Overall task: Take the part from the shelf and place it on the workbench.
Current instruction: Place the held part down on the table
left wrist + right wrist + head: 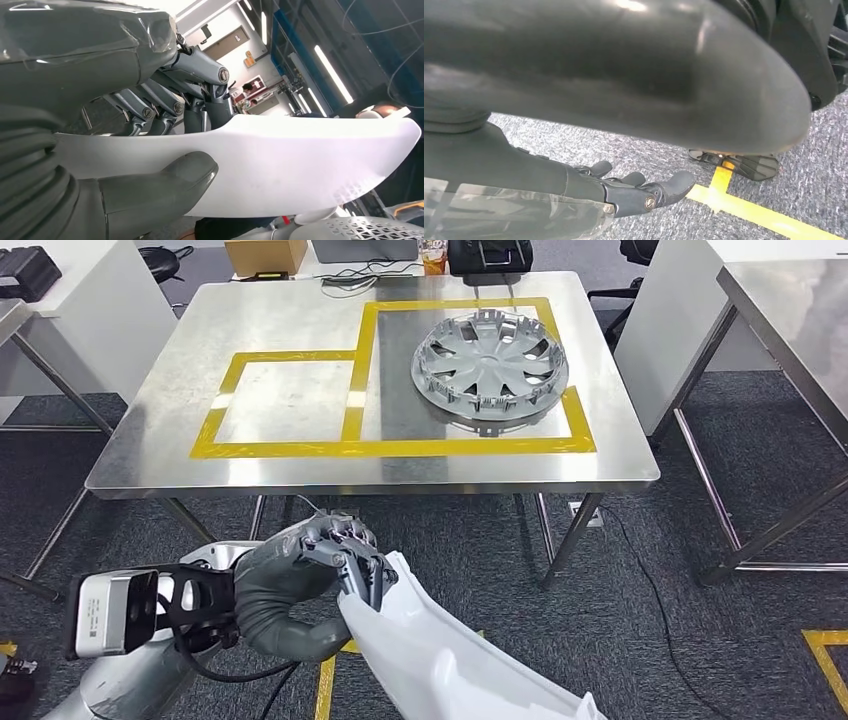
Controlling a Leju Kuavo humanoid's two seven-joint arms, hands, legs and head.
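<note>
From the head view we see our left hand [335, 550] gripping the white part [450, 660] below the workbench's [150, 455] near edge; a silver wheel cover [490, 365] lies inside yellow tape toward the far right corner. At the left wrist, thumb and fingers [145, 107] clamp the part. At the right wrist, our right hand [634, 192] hangs over carpet, fingers loosely extended, holding nothing.

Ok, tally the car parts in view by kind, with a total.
Silver hubcap on the workbench: 1
White body panel gripped by the left hand: 1
Total: 2
</note>
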